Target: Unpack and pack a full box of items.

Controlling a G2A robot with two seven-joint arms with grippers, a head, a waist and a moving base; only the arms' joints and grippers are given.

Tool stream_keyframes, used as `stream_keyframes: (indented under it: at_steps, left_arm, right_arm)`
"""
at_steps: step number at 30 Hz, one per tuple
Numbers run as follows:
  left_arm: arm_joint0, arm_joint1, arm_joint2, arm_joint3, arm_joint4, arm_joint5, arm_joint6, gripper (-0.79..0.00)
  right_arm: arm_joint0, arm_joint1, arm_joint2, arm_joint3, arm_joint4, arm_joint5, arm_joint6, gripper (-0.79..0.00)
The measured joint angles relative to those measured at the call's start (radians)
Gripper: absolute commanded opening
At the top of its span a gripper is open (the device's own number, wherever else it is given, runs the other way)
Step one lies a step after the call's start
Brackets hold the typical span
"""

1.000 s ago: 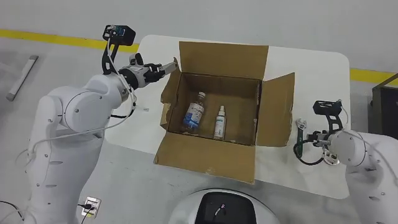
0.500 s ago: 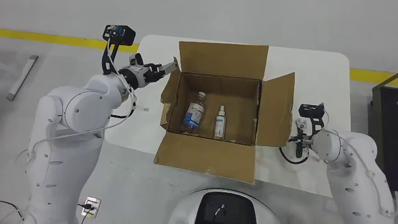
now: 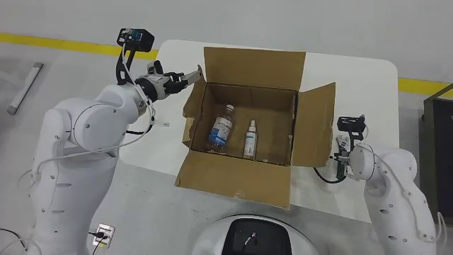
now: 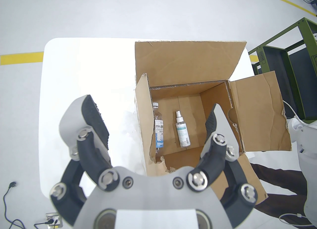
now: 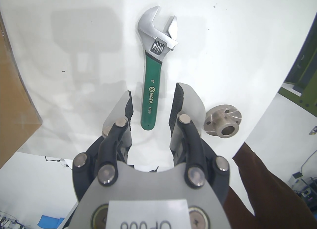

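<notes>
Open cardboard box (image 3: 233, 177) at the middle of the white tabletop (image 3: 354, 71), all four flaps folded outward; the left flap is torn and ragged along its edge. On the box floor lie two items side by side, well apart from both tools: a clear plastic bottle (image 3: 221, 129) with a blue-and-white label, and to its right a slimmer white spray bottle (image 3: 250, 139), both with their caps toward the far edge. The adjustable wrench (image 5: 151, 91), with a bright steel head and a smooth green handle, lies flat on the bare tabletop between the box's right flap and the right edge. The right tool (image 5: 153, 90) stands over it with fingers spread, one ribbed black pad on each side of the handle's end, a gap showing on both sides. Just beside that tool's outer finger, near the tabletop's edge, rests a round, dull metal flange (image 5: 223, 124) with a central bore and small bolt holes. The left tool (image 4: 152, 106), fingers spread wide and holding nothing, is near the far-left corner, just beside the left flap; contact cannot be judged.
</notes>
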Motion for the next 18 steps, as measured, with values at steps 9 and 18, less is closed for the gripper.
stream_keyframes:
  at_steps: [9,18]
  left_arm:
    - [0.000,0.000,0.000,0.000,0.000,0.000,0.000,0.000]
    - [0.000,0.000,0.000,0.000,0.000,0.000,0.000,0.000]
  right_arm:
    - [0.002,-0.013,0.013,0.022,-0.002,0.000,0.000,-0.443]
    - [-0.005,-0.025,0.026,0.033,0.004,0.000,0.000,-0.446]
